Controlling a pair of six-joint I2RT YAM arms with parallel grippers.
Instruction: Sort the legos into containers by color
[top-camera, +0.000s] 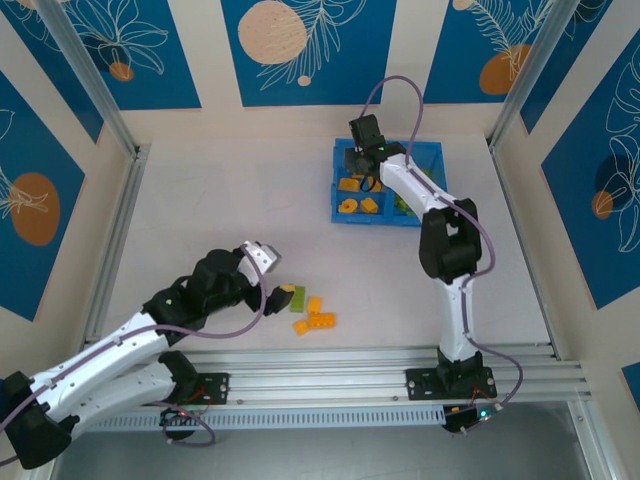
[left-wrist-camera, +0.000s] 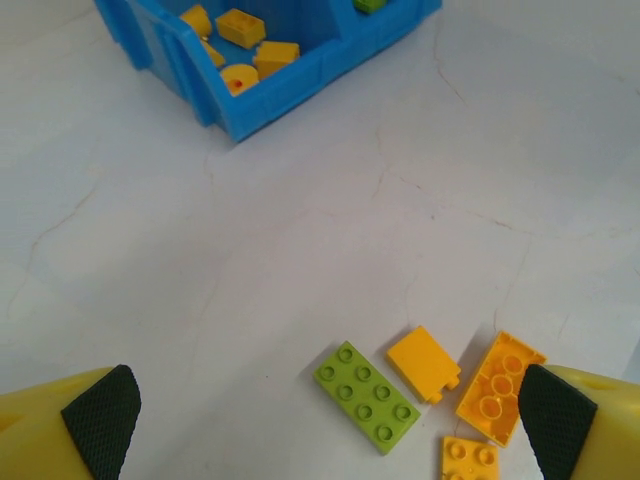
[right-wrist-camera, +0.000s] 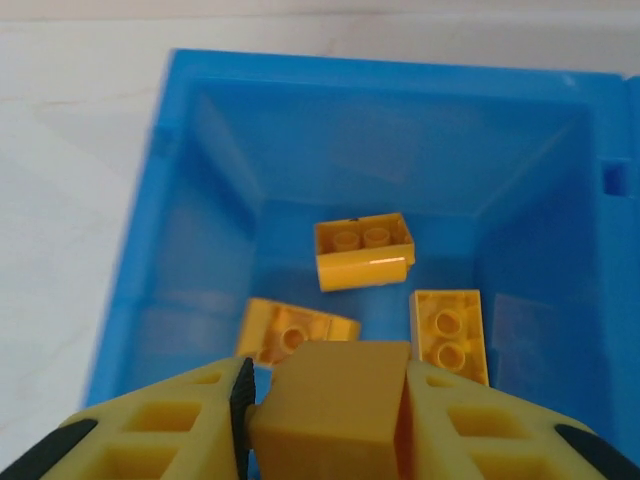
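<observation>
One orange brick (right-wrist-camera: 330, 425) in right hand (right-wrist-camera: 326, 395)

The blue tray (top-camera: 385, 219) has orange bricks (right-wrist-camera: 363, 250) lying in its left compartment (right-wrist-camera: 215, 200), with one orange block (right-wrist-camera: 335, 410) held just above them; the right seemingly holds green pieces (top-camera: 403, 205). Well outside it, a flat green plate (left-wrist-camera: 366, 396) and three orange legos (left-wrist-camera: 424, 362) lie close together.

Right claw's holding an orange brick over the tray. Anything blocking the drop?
Nothing visible. The right claw holds the brick above an open compartment; several orange bricks lie on its floor, below the held one.
</observation>
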